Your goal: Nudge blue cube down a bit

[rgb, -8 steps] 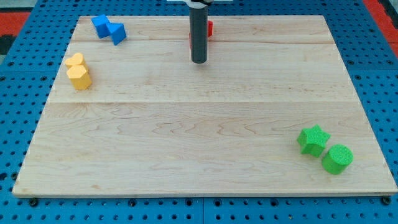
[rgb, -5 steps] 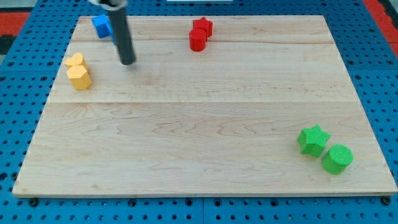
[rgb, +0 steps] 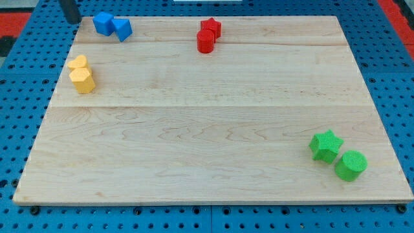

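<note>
The blue cube (rgb: 102, 23) sits at the top left of the wooden board (rgb: 213, 116), touching a second blue block (rgb: 122, 29) on its right. My tip (rgb: 70, 20) is at the view's top left, just off the board's corner, to the left of the blue cube and apart from it. Only the rod's lower end shows.
Two yellow blocks (rgb: 81, 73) sit together at the left edge, below the blue pair. A red star (rgb: 210, 26) and a red cylinder (rgb: 205, 41) sit at the top middle. A green star (rgb: 325, 145) and a green cylinder (rgb: 350, 165) sit at the bottom right.
My rod has swept from the top middle, in front of the red blocks, leftward past the blue blocks to the top left corner. Both blue blocks have moved slightly up.
</note>
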Robot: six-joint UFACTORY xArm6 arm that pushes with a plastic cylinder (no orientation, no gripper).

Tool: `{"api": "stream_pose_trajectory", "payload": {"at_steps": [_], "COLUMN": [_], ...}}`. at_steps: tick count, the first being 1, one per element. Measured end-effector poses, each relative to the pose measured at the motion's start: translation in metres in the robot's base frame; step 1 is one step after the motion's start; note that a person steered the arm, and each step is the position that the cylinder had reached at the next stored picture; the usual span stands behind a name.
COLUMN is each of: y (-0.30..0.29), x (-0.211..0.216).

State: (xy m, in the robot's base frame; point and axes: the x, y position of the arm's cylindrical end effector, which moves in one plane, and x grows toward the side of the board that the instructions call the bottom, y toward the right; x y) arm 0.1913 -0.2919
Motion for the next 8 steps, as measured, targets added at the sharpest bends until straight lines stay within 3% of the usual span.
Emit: {"api": "stream_pose_trajectory", "payload": {"at_steps": [1, 3, 6, 7, 8], "y": [0.021, 0.165, 0.073, 0.072, 0.111], "x": [0.000, 0.013, 0.011, 0.017, 0.031]}}
